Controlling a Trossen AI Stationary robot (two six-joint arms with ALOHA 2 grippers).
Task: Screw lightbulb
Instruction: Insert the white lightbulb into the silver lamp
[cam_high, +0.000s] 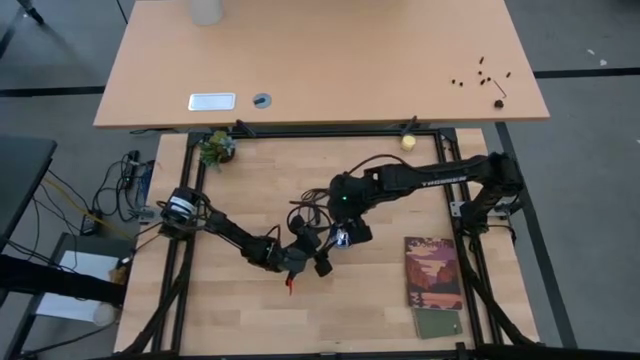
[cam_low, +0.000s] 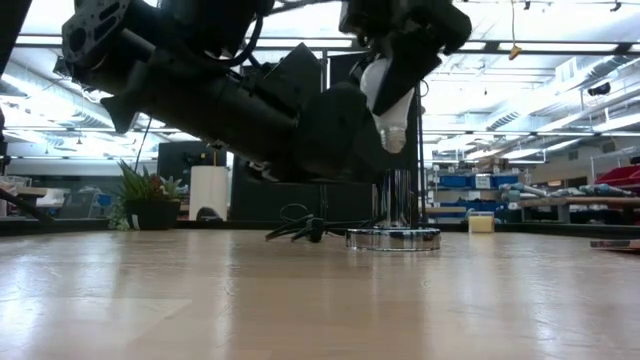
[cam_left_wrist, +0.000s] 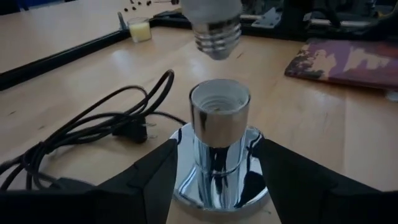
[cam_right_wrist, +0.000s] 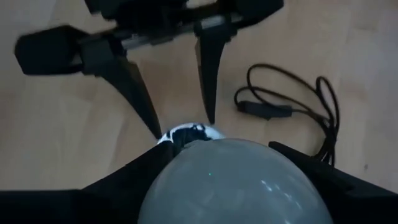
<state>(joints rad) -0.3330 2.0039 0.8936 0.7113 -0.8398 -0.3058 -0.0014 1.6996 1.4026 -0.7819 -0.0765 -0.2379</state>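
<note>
The white lightbulb hangs with its grey screw base pointing down, just above the open mouth of the chrome socket, clear of it. The socket stands upright on its round silver disc on the table. My right gripper is shut on the bulb above the socket; in the high view it is mid-table. My left gripper is low above the table, with a finger at each side of the socket's upright body. My right gripper pinches the bulb's round glass part between its two fingers, from above, pointing down. The bulb hangs below the fingers, lifted clear, nearly upright with a slight tilt. My left gripper has the socket's upright body between its two fingers, coming level from the table's left. The disc rests flat on the table.
The socket's black cord lies coiled on the table behind the socket. A booklet and a green card lie at the right front. A yellowish candle and a small plant sit at the far edge.
</note>
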